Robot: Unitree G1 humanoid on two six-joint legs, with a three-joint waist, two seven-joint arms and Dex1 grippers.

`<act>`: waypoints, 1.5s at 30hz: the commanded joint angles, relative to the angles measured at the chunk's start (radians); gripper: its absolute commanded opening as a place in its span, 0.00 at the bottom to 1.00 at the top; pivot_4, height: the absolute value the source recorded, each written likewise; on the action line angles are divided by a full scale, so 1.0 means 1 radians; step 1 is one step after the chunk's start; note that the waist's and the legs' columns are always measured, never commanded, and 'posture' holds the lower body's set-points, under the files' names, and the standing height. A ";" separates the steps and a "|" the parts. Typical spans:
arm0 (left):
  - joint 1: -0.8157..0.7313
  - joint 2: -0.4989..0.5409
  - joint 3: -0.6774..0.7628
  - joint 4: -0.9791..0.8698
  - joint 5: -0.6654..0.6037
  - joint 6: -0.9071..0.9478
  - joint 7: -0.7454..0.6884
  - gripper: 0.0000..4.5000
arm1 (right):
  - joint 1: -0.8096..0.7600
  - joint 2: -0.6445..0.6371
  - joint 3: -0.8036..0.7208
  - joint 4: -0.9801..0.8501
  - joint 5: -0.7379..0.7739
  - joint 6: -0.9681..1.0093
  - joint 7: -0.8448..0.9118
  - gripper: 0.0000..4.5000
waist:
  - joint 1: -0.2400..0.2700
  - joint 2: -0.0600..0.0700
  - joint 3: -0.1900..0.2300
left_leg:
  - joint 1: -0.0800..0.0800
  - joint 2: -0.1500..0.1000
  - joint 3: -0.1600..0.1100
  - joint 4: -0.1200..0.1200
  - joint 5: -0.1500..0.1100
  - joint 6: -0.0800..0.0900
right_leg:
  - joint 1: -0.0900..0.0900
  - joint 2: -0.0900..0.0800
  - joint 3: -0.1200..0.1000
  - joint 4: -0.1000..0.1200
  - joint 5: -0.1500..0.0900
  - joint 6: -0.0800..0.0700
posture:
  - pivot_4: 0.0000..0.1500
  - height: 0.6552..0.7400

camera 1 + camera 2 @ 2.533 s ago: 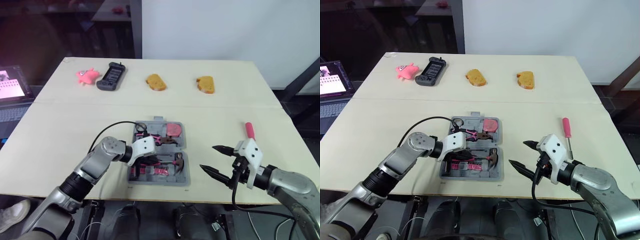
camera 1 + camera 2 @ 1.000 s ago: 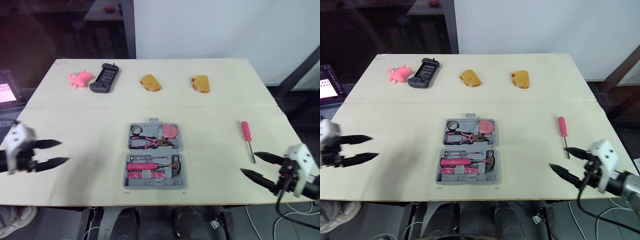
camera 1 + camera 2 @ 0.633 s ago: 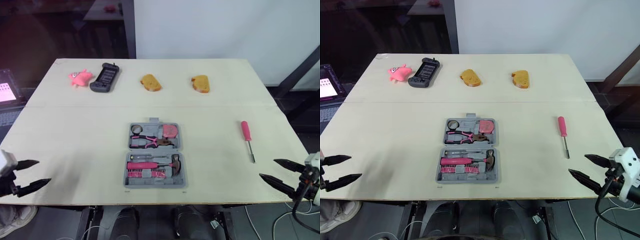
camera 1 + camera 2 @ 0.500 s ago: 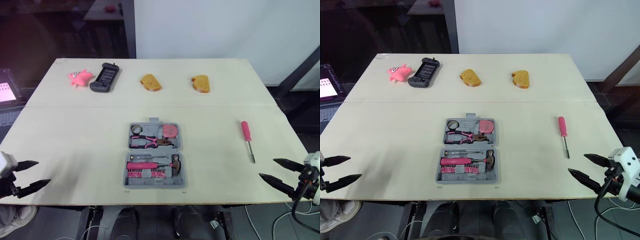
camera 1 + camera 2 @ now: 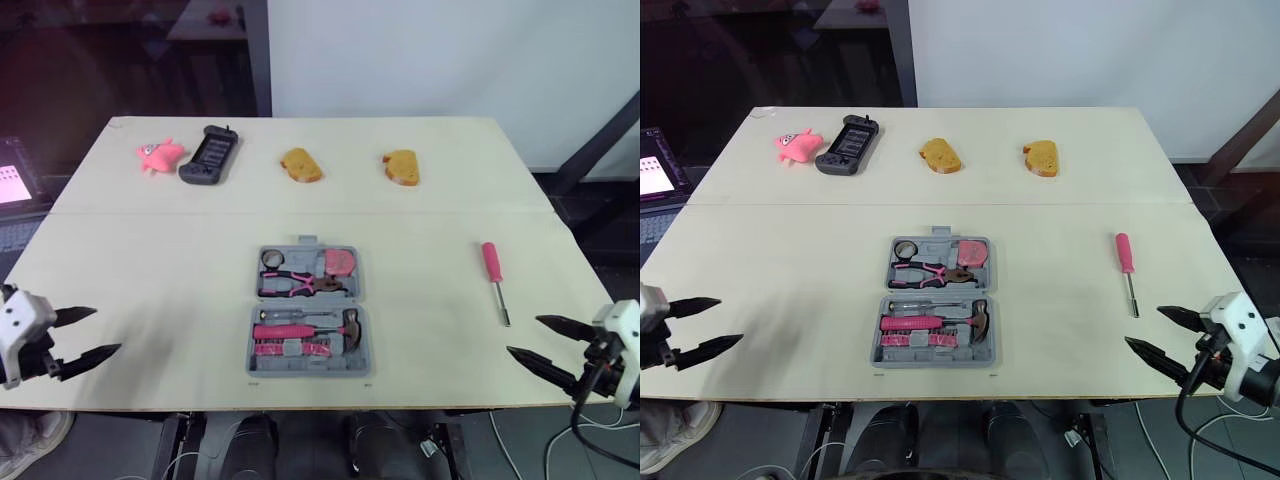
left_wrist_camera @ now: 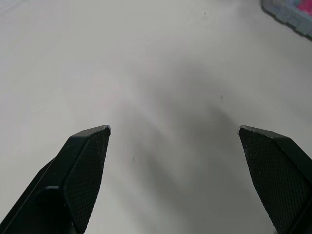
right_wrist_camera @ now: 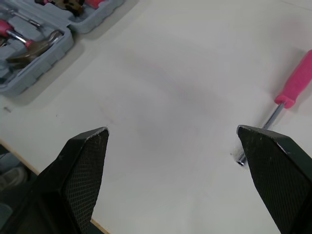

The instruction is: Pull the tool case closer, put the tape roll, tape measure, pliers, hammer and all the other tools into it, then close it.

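Note:
The grey tool case [image 5: 258,352] lies open in the middle of the table's near half. In it are the tape roll [image 5: 272,259], the pink tape measure [image 5: 340,262], the pliers [image 5: 300,284], the hammer [image 5: 341,324] and a clear-handled driver [image 5: 285,331]. A pink screwdriver [image 5: 493,268] lies loose on the table to the case's right. My left gripper [image 5: 108,330] hovers open and empty at the near left edge, far from the case. My right gripper [image 5: 523,335] is open and empty near the front right edge, just short of the screwdriver [image 7: 292,83].
Along the far edge lie a pink toy [image 5: 160,154], a black game controller [image 5: 209,154] and two bread pieces [image 5: 304,165] [image 5: 401,167]. A laptop [image 5: 12,185] stands off the table's left side. A seam crosses the table behind the case.
Both grippers drew back toward the near corners, then edged slightly inward again. The left has opened and the right stayed open; both are empty. The case and the tools have not moved.

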 commanded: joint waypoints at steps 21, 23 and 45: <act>-0.084 -0.203 -0.357 -0.753 -0.154 0.276 0.204 0.98 | -0.733 0.230 0.234 0.122 -0.247 0.704 -0.937 1.00 | -0.002 0.002 0.000 | -0.006 -0.001 0.000 0.003 0.002 -0.003 | -0.005 0.001 0.003 0.001 0.004 0.004 | 1.00 1.00; -0.084 -0.207 -0.370 -0.768 -0.150 0.286 0.220 0.98 | -0.759 0.226 0.240 0.166 -0.257 0.704 -0.933 1.00 | -0.002 0.003 -0.001 | -0.011 -0.001 -0.001 0.004 0.002 -0.002 | -0.011 0.002 0.002 0.004 0.006 0.007 | 1.00 1.00; -0.019 -0.208 -0.384 -0.882 -0.159 0.328 0.323 0.98 | -1.044 0.186 0.401 0.763 -0.393 0.502 -0.864 1.00 | -0.004 0.005 0.000 | -0.015 -0.002 -0.001 0.008 0.002 -0.002 | -0.014 0.002 0.003 0.005 0.008 0.010 | 1.00 1.00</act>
